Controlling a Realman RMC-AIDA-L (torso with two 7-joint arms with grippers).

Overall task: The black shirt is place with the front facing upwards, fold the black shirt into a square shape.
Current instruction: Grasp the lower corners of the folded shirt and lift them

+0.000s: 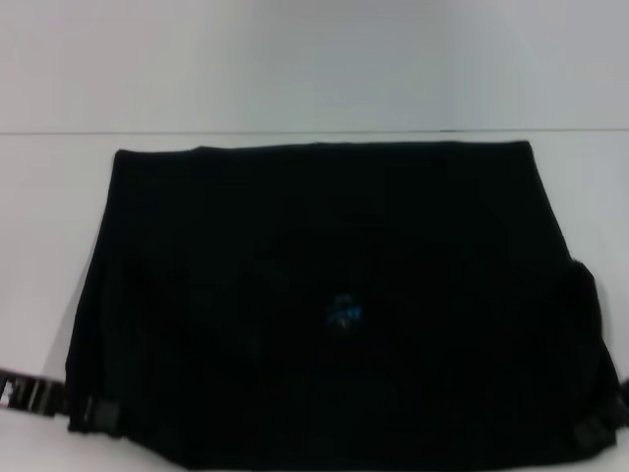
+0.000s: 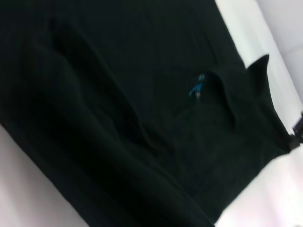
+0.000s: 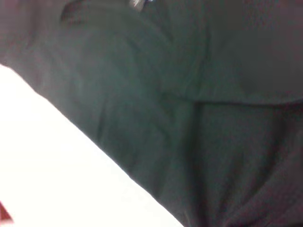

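The black shirt lies spread over the white table and fills most of the head view. Its far edge is straight. Its small blue neck label shows near the middle. No white lettering shows. My left gripper is at the shirt's near left corner and my right gripper at its near right corner, both dark against the cloth. The left wrist view shows the shirt, creased, with the label and the right gripper at the far corner. The right wrist view shows folds of the shirt close up.
The table shows bare behind the shirt and in strips on either side of it. A table line or back edge runs across just beyond the shirt's far edge. The left gripper, with pale bands, enters at the lower left.
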